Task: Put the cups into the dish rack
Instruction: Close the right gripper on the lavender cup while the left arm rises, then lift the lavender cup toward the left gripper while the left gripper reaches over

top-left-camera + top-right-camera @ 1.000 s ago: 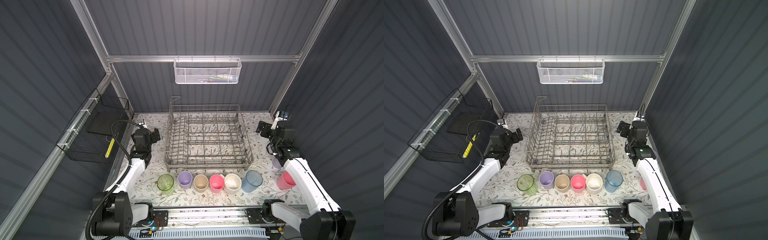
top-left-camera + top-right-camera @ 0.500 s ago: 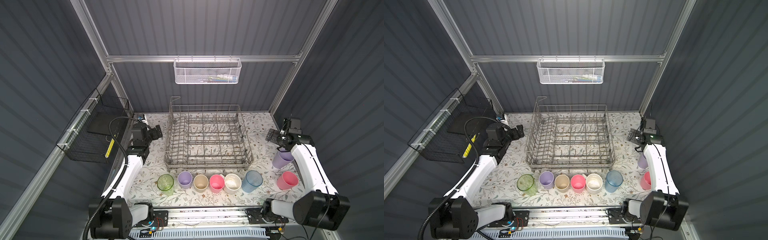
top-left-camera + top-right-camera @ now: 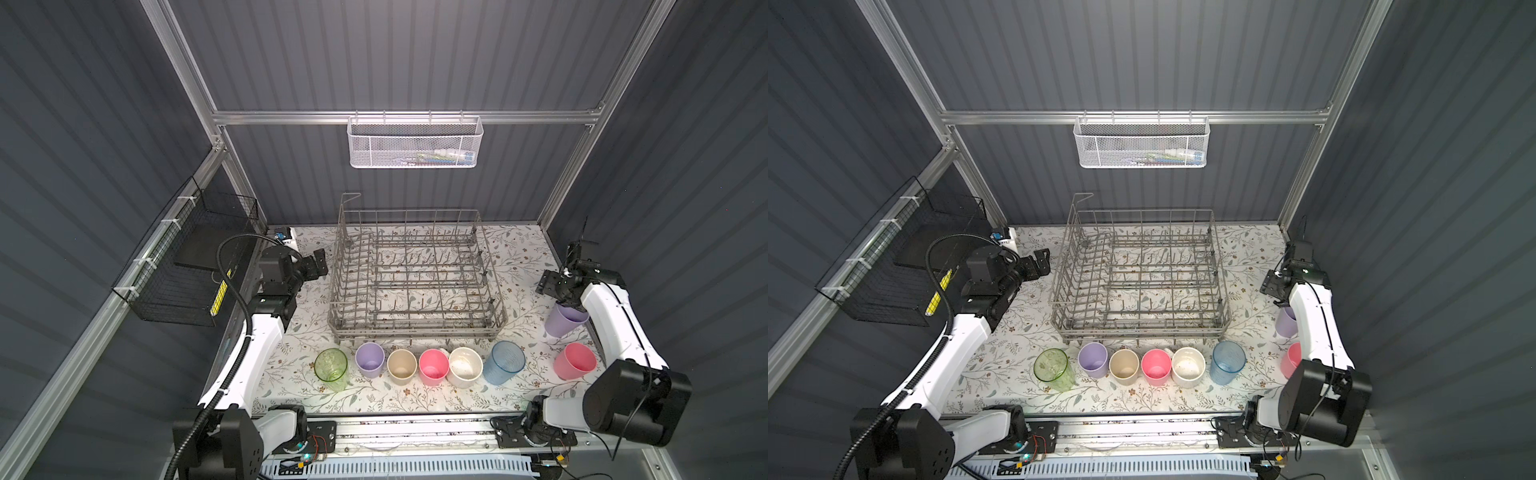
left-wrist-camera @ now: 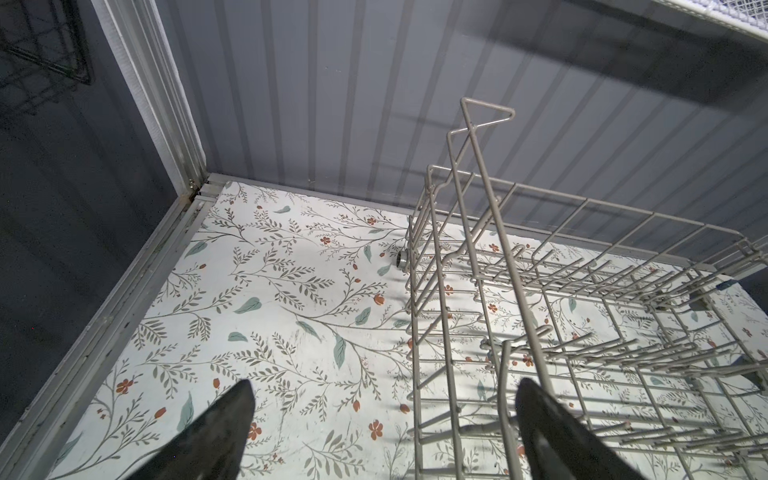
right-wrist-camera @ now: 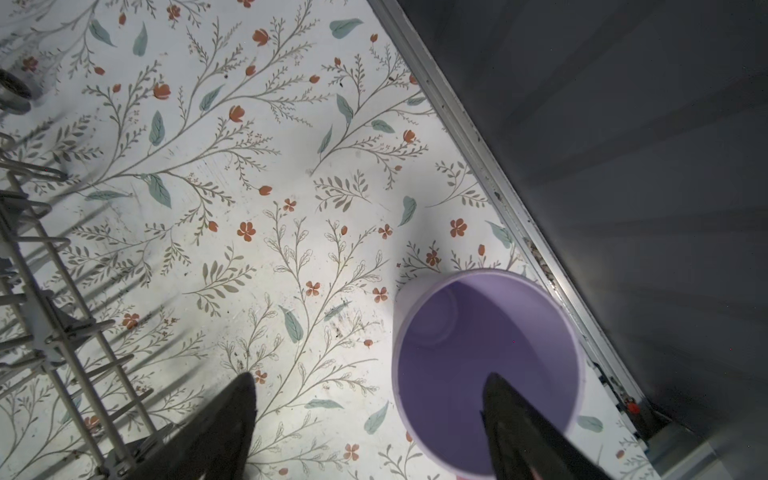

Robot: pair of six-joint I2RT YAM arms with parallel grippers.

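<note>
8 cups, all upright on the table [image 3: 523, 257]. 6 stand in a row along the rack's [image 3: 415, 274] near side, left to right: green cup [image 3: 331, 369], lilac cup [image 3: 369, 360], beige cup [image 3: 401, 365], pink cup [image 3: 434, 366], cream cup [image 3: 464, 367], blue cup [image 3: 504, 368].

By the right edge: right lilac cup [image 5: 486, 365], with right pink cup [image 3: 575, 366] nearer.

Right gripper [image 5: 372, 374]: jaws apart, 1 finger over the right lilac cup's mouth, 1 outside the rim.

Left gripper [image 4: 385, 380]: jaws wide apart, just left of the rack.
</note>
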